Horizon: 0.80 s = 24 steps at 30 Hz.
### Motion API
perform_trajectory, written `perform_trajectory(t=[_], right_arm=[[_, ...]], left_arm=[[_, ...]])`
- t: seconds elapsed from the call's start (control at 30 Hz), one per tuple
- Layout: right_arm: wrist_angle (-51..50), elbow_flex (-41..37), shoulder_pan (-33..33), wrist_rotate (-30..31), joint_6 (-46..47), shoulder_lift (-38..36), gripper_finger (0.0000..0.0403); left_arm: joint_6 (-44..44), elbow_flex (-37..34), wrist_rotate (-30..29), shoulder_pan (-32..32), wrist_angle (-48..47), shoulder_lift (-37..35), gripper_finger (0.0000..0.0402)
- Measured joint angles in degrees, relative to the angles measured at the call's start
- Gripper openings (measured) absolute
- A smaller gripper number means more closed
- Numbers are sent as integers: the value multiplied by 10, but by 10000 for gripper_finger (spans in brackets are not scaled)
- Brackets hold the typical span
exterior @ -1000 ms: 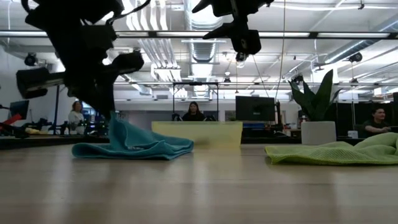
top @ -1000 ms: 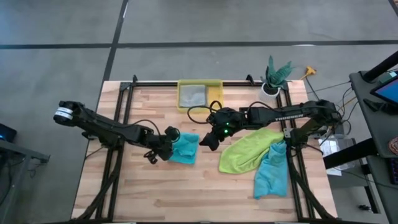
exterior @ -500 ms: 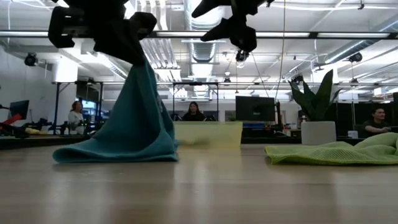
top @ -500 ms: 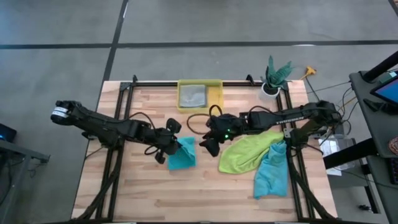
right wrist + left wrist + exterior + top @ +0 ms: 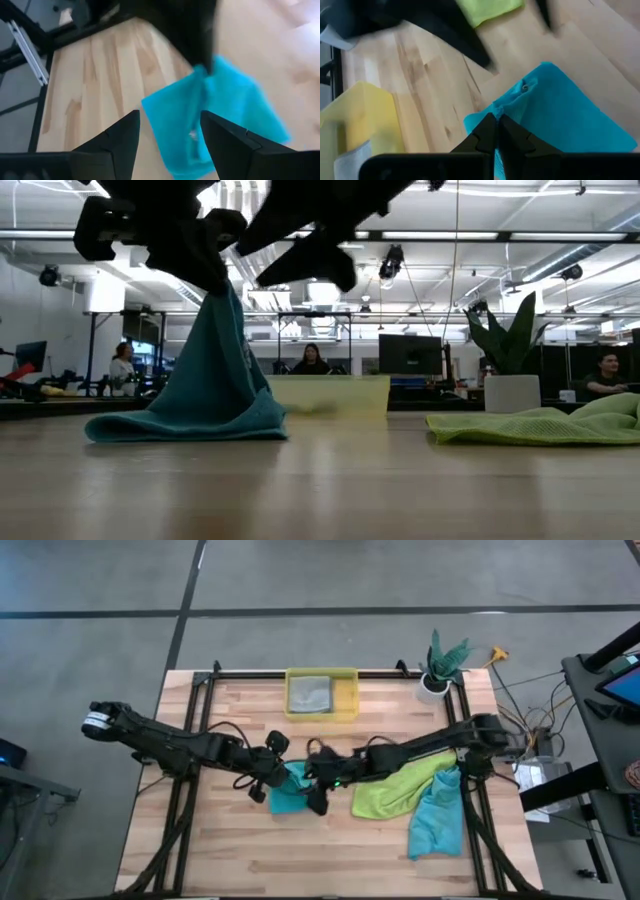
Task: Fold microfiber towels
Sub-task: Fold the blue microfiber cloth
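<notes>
Mid-table: left gripper (image 5: 277,772) pinched tight on teal towel (image 5: 291,790), 1 corner lifted, hem on the wood. Right gripper (image 5: 318,795) just beside it, fingers apart, holding nothing.

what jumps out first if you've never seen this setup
The teal towel near the table's middle, pinched at one corner by the shut left gripper and hanging like a tent. The open right gripper reaches in beside it. To the right sprawls a lime green towel.
</notes>
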Motion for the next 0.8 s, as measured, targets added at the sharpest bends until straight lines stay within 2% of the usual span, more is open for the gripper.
perform_trajectory(t=[0.1,0.27,0.43,0.5,0.6,0.63,0.8], right_arm=[[-7,53,5,0,7,49,217],[-69,130,8,5,27,99,258],[-138,184,9,11,33,109,289],[-173,199,11,36,33,105,292],[-214,206,19,108,32,104,291],[-206,200,20,115,33,104,290],[-149,173,29,101,66,118,290]], left_arm=[[-27,0,0,0,-15,0,0],[-77,0,0,0,-43,0,0],[-93,0,0,0,-62,0,0],[-93,0,0,0,-62,0,0],[-101,0,0,0,-60,-2,0],[-109,0,0,0,-57,-3,0],[-123,0,0,0,-54,-10,0]])
